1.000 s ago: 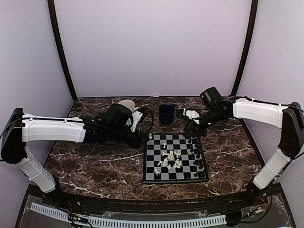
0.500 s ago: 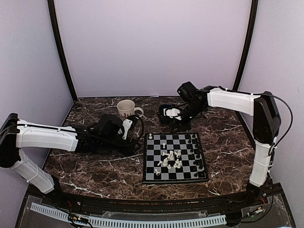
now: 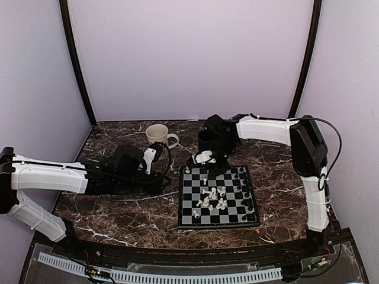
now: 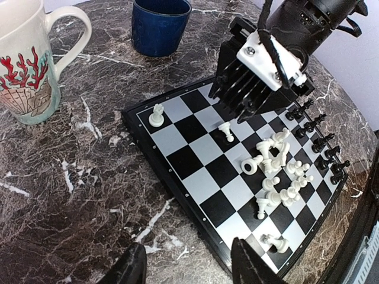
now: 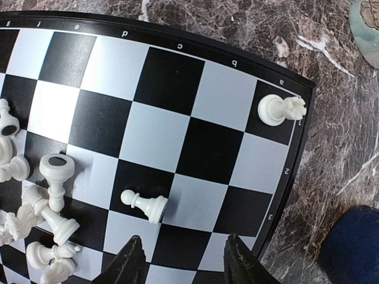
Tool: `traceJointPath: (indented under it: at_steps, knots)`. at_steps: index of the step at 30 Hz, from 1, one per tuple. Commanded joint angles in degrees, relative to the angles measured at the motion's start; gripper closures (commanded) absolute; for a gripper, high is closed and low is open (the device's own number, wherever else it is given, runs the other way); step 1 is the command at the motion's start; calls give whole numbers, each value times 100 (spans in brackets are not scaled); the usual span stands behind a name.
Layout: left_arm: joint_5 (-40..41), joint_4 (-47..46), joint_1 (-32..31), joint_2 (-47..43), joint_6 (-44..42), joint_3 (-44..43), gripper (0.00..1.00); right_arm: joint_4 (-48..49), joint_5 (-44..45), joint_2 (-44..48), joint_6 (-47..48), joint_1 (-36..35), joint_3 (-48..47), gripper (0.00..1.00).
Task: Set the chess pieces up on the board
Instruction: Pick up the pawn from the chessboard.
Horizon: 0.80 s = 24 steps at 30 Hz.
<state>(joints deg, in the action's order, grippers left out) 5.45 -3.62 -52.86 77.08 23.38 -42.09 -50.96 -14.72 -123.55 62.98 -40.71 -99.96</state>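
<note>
The board (image 3: 192, 204) lies right of the table's middle. A white rook (image 5: 275, 109) stands on its far left corner square. A white pawn (image 5: 145, 204) lies on its side two squares in. Several white chess pieces (image 4: 275, 171) lie heaped in the middle of the board. Black ones (image 3: 246, 189) line its right edge. My right gripper (image 5: 185, 260) hovers open over the far left part of the board, nothing between its fingers. My left gripper (image 4: 189, 263) is open and empty, low over the table at the board's left edge (image 4: 177, 195).
A white mug with red coral print (image 3: 157, 135) stands at the back left of the board. A dark blue cup (image 4: 160, 23) stands behind the board, partly covered by the right arm in the top view. Purple walls close in three sides.
The right arm swung left from the board's far right corner to above its far left corner, and its jaws widened. The left arm drew back a little to the left.
</note>
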Motion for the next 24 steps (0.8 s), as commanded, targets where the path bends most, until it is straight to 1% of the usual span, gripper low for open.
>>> traceJointPath:
  at_steps: [1, 12, 19, 24]
  knots:
    - [90, -148, 30, -237, 83, 119, 49, -202, 101, -228, 226, -112, -274, 53]
    - [56, -205, 30, -245, 136, 218, 48, -573, 157, -566, 453, -284, -479, 52]
    - [43, -251, 30, -238, 163, 245, 49, -946, 139, -643, 607, -335, -568, 56]
    - [11, -278, 30, -196, 158, 245, 48, -1104, 174, -613, 645, -357, -540, 61]
